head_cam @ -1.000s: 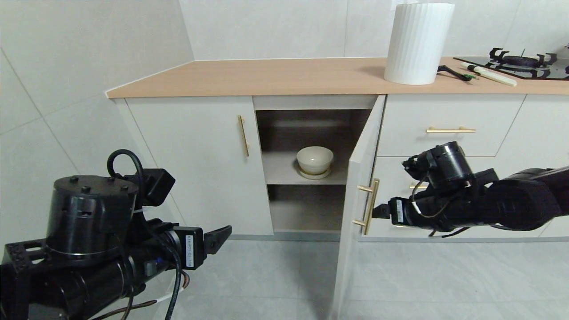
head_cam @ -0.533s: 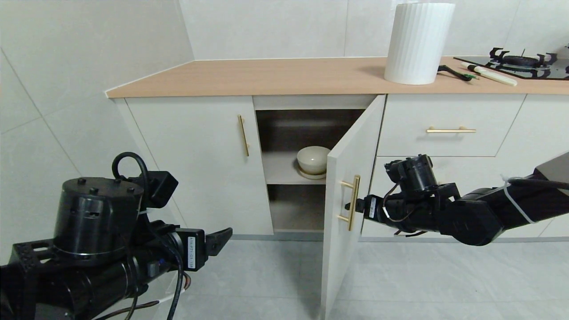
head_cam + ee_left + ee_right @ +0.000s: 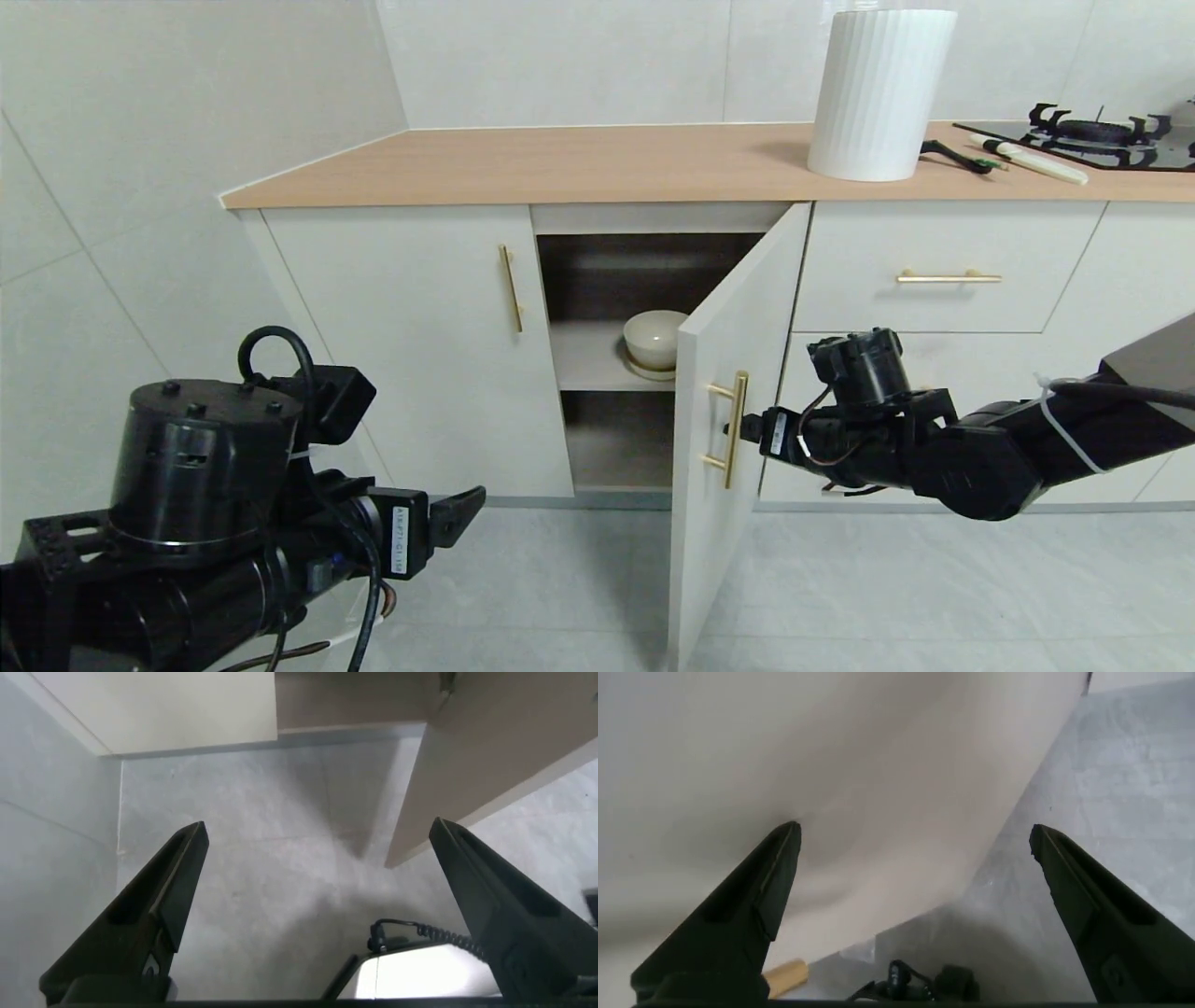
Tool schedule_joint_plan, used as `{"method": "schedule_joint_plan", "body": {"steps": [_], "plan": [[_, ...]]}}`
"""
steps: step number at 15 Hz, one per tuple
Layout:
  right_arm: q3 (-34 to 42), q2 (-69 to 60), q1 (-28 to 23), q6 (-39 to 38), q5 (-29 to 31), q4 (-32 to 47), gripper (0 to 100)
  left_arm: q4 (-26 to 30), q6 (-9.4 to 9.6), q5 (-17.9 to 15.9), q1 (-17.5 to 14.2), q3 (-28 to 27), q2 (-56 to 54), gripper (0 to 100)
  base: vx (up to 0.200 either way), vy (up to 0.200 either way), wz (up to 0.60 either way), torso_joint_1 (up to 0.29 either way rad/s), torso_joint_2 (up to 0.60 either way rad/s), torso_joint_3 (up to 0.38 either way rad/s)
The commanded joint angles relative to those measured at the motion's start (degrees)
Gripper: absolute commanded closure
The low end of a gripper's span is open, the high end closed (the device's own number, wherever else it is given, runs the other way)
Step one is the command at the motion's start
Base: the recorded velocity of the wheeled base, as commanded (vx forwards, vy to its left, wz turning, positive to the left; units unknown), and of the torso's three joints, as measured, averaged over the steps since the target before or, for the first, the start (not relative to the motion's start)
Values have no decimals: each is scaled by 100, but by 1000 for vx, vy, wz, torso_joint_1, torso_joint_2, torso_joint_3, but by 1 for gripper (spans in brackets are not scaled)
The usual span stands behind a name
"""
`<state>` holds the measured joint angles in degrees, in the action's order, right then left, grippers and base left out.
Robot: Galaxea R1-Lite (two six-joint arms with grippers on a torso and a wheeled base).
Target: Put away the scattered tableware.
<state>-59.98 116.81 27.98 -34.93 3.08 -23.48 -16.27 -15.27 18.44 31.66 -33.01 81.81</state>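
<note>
A cream bowl (image 3: pixel 653 336) sits on a small plate (image 3: pixel 644 370) on the middle shelf of the open cabinet. The cabinet door (image 3: pixel 724 355) stands partly swung in and hides the bowl's right edge. My right gripper (image 3: pixel 739 435) is at the door's outer face, right beside its gold handle (image 3: pixel 728 429). In the right wrist view the right gripper (image 3: pixel 913 833) is open, with the pale door panel (image 3: pixel 859 784) close in front of it. My left gripper (image 3: pixel 459 510) hangs low on the left over the floor, and in its wrist view the left gripper (image 3: pixel 318 826) is open and holds nothing.
On the wooden counter (image 3: pixel 579 163) stand a tall white ribbed container (image 3: pixel 878 93), a black tool (image 3: pixel 954 156), a pale utensil (image 3: pixel 1029 157) and a gas hob (image 3: pixel 1097 128). A shut door with a gold handle (image 3: pixel 509 287) is left of the opening; drawers (image 3: pixel 948 276) are on the right. Grey floor (image 3: pixel 579 579) lies below.
The cabinet door has swung further towards shut, and my right gripper has moved left with it at the handle. More of the bowl is hidden now. The left arm has barely shifted.
</note>
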Motion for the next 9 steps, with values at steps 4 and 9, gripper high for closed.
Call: {"method": "schedule_joint_plan", "body": {"steps": [4,9], "plan": [[-40,290,76,-120,333,-570,0,-7,-11,1,-2,-3,28,0,200,0,0,9,4,4],[-471,509,76,-796,755,-948,0,-16,-19,10,-11,-21,28,0,200,0,0,6,3,-1]]}}
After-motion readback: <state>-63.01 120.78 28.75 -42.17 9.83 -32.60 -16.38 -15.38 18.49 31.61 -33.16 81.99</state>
